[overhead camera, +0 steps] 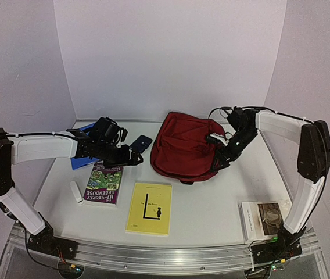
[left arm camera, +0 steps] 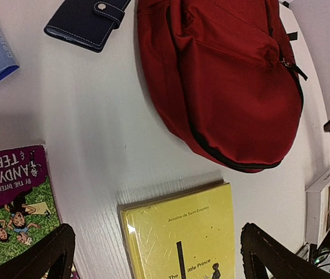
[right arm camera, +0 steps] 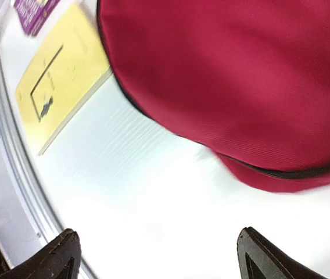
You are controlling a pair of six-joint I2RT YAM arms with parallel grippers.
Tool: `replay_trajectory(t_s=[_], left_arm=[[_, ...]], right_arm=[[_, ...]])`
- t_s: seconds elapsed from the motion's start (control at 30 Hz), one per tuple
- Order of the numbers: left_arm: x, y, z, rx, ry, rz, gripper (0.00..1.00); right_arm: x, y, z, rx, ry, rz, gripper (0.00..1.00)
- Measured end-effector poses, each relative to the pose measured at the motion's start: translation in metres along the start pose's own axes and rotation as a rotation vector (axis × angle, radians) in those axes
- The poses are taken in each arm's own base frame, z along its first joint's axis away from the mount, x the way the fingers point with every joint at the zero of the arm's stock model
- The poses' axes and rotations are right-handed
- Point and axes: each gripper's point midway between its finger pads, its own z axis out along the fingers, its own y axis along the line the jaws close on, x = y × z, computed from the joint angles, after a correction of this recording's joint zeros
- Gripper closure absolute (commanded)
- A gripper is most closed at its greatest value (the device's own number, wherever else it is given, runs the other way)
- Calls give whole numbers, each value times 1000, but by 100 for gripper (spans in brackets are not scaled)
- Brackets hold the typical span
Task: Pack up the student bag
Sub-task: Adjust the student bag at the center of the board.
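Right gripper (right arm camera: pixel 159 247) spread beside student bag (right arm camera: pixel 240 75) | left gripper (left arm camera: pixel 153 250) spread, angled down

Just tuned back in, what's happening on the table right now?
Packing hasn't really started. The student bag lies at the far middle of the table. Both arms are empty, jaws open: the right gripper hovers at the bag's near right edge, and the left gripper hangs over the table by the purple book and yellow book. Those books, a dark wallet and a white box lie outside the bag.
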Motion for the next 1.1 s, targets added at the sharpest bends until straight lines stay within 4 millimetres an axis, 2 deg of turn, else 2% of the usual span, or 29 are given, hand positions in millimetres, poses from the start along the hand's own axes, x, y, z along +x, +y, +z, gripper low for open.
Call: replay_trajectory(t_s=[0.07, 0.13, 0.27, 0.33, 0.4, 0.5, 0.57, 0.77, 0.9, 1.0, 1.1], left_arm=[[0, -2, 0, 9, 0, 0, 0], [0, -4, 0, 19, 3, 1, 0], [0, -8, -1, 34, 6, 4, 0], [0, -10, -1, 35, 7, 5, 0], [1, -11, -1, 37, 8, 5, 0], [1, -12, -1, 38, 8, 6, 0], [2, -12, -1, 37, 8, -2, 0], [3, -14, -1, 41, 9, -9, 0], [4, -17, -1, 44, 12, -8, 0], [5, -17, -1, 44, 13, -8, 0], [4, -16, -1, 39, 10, -7, 0]], right_arm=[[-16, -15, -20, 65, -50, -4, 9], [-34, -39, -43, 141, -108, 25, 11], [-75, -110, -77, 289, -229, 118, 13], [-89, -151, -81, 358, -265, 181, 13], [-99, -181, -79, 408, -284, 231, 11], [-114, -216, -68, 470, -303, 282, 5], [-122, -232, -62, 507, -317, 297, 3], [-138, -262, -51, 573, -360, 295, 12], [-136, -271, -37, 577, -347, 291, 26], [-131, -276, -27, 577, -330, 292, 40], [-122, -279, -18, 571, -307, 298, 65]])
